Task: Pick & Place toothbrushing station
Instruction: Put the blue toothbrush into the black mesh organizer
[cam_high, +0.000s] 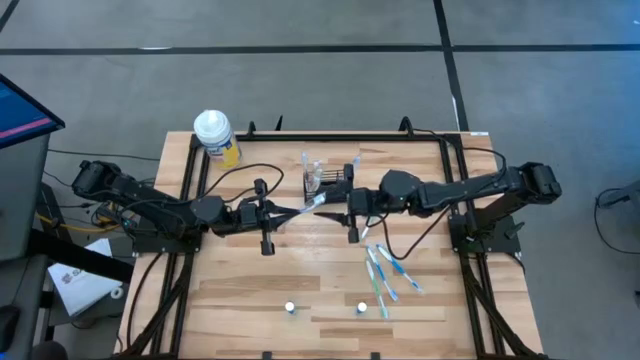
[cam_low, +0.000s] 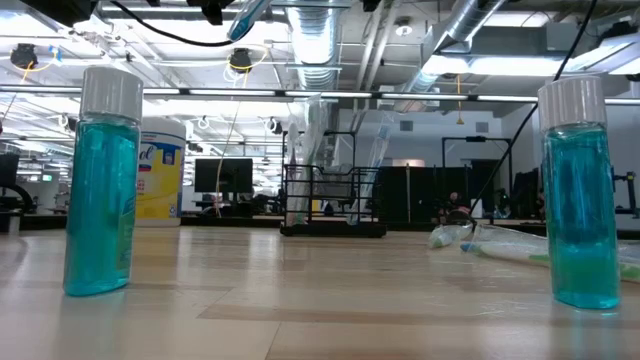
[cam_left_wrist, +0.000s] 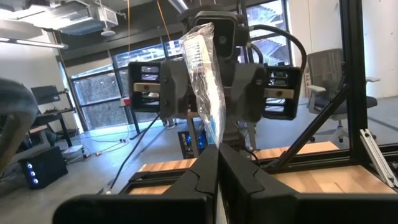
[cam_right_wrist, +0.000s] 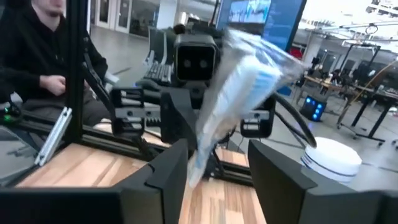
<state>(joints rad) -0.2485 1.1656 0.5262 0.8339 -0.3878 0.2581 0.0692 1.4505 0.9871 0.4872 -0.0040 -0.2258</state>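
1. A wrapped toothbrush is held in mid-air above the middle of the wooden table, between the two arms, which face each other wrist to wrist.

2. The left gripper is seen with its fingers pressed together on the near end of the clear wrapper; in the left wrist view the packet rises straight out from the pinched tips toward the other arm's camera.

3. The right gripper is shown with its fingers spread wide, one on either side of the packet's far end; no contact with the wrapper can be made out in the right wrist view.

4. The packet's long axis is judged to run along the line joining the two grippers, tilted slightly toward the table's far edge at the right-hand end.

5. The toothbrushing station, a small black wire holder with clear sleeves already standing in it, is set just beyond the packet, toward the far side of the table and slightly nearer the right arm.

6. The coming move is judged to turn on that offset: the packet must be carried away from the handover line and stood upright above a compartment, by the right arm.

7. More wrapped toothbrushes are left lying on the table near the right arm.
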